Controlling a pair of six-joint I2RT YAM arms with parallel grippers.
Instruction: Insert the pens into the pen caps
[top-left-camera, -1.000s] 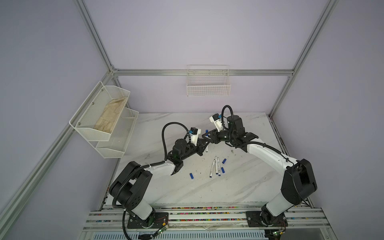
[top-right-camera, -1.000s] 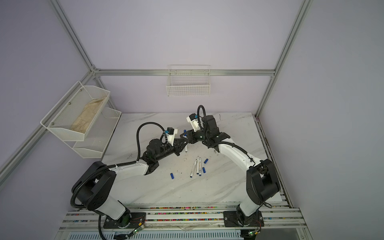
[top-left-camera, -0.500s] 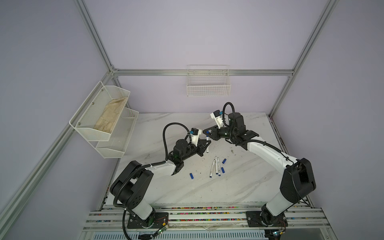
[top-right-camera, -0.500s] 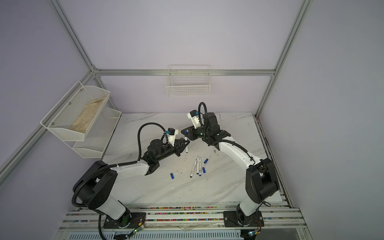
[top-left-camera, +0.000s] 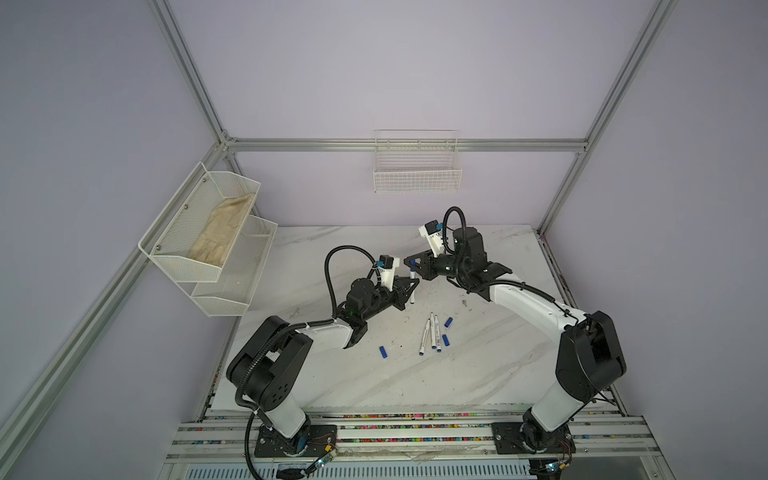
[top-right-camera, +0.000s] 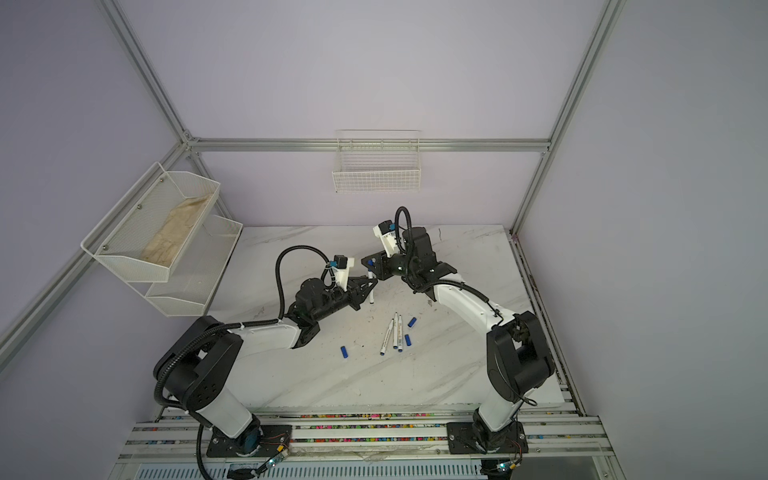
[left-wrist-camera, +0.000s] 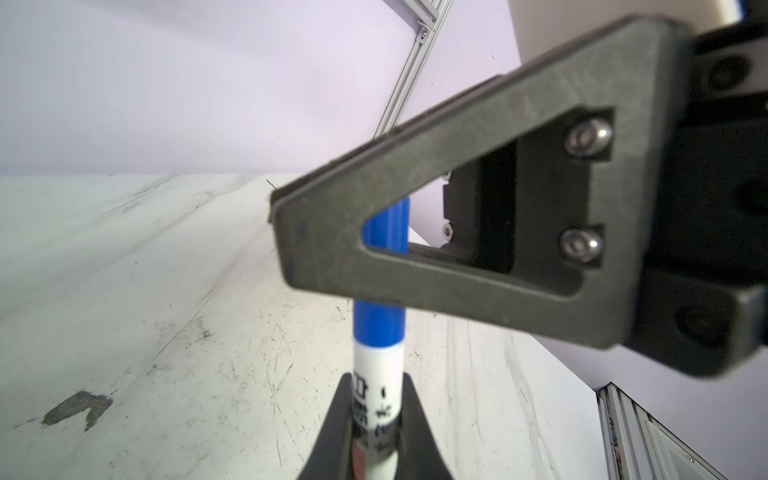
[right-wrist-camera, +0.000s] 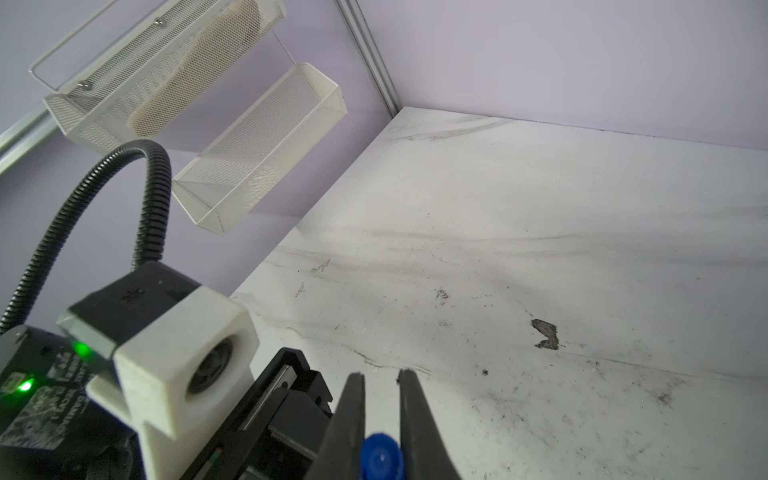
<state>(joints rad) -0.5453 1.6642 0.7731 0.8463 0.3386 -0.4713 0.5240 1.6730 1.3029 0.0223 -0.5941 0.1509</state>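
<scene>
White and grey-veined, the table (top-left-camera: 332, 374) lies under both arms, which meet above its middle towards the back.

We see the left gripper (top-left-camera: 412, 287) closed tight on a pen (top-left-camera: 412, 293), held near upright above the table. In the left wrist view its two fingers (left-wrist-camera: 345, 415) clamp the white barrel (left-wrist-camera: 376, 399) from both sides. Black print runs along the barrel, but it is blurred and turned sideways, so we cannot read it.

The right gripper (right-wrist-camera: 381, 374) is closed on a blue cap (right-wrist-camera: 380, 459), whose round end shows between its two fingers (right-wrist-camera: 349, 415) in the right wrist view. In the left wrist view the cap (left-wrist-camera: 379, 328) sits in line with the pen and meets the top of the barrel, partly hidden by a right finger. We cannot tell whether it is pressed fully home. In both top views the two grippers are almost touching, with the cap (top-right-camera: 371, 262) at the upper end of the pen (top-right-camera: 370, 291).

Three more pens (top-left-camera: 432, 334) lie close together on the table nearer the front, fanned slightly. Two caps (top-left-camera: 448, 322) lie just beside them on the right, and a third (top-left-camera: 384, 352) lies apart to the left.

The left arm's camera (right-wrist-camera: 178, 365) has a white housing. A dark label (right-wrist-camera: 37, 415) below it carries pale print that we cannot make out, beside two green lights.

A white mesh rack (top-left-camera: 199, 232) on the left wall holds a beige cloth (top-left-camera: 220, 232). A wire basket (top-left-camera: 417, 174) hangs on the back wall.
</scene>
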